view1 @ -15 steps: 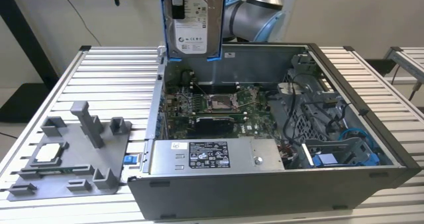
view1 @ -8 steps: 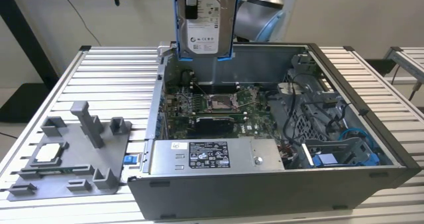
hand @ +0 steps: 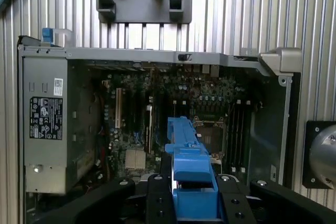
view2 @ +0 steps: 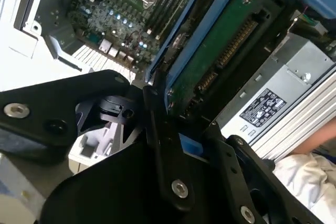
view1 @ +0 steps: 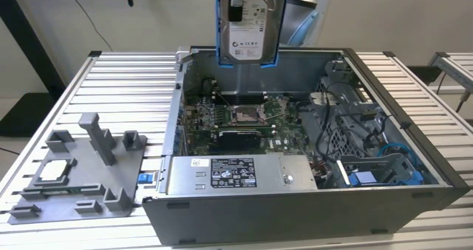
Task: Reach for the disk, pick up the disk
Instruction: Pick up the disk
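The disk is a flat rectangular silver metal drive with a white printed label, framed by a bright blue plastic bracket. In the exterior view it hangs upright, clear of the computer case, above the case's far wall. Its lower blue edge shows a little below the rim of that wall.

In the second wrist view the disk presents its green circuit-board underside and a row of connector pins, edged by the blue bracket. The gripper is matte black with bolted plates. Its fingers are closed on the bracket's end, one either side of the drive, and carry it. In the first wrist view the blue bracket projects from between the black fingers, edge-on.

The computer case is a dark grey sheet-metal tower lying on its side with the panel removed. Inside it lies a green motherboard with a square silver socket near its centre. A long grey metal box with a white sticker sits along the case's near wall. Blue cables run at the case's end toward the exterior view's right.

The case rests on a ribbed aluminium counter. A grey moulded plastic fixture with upright posts lies on the counter beside the case, toward the exterior view's left.
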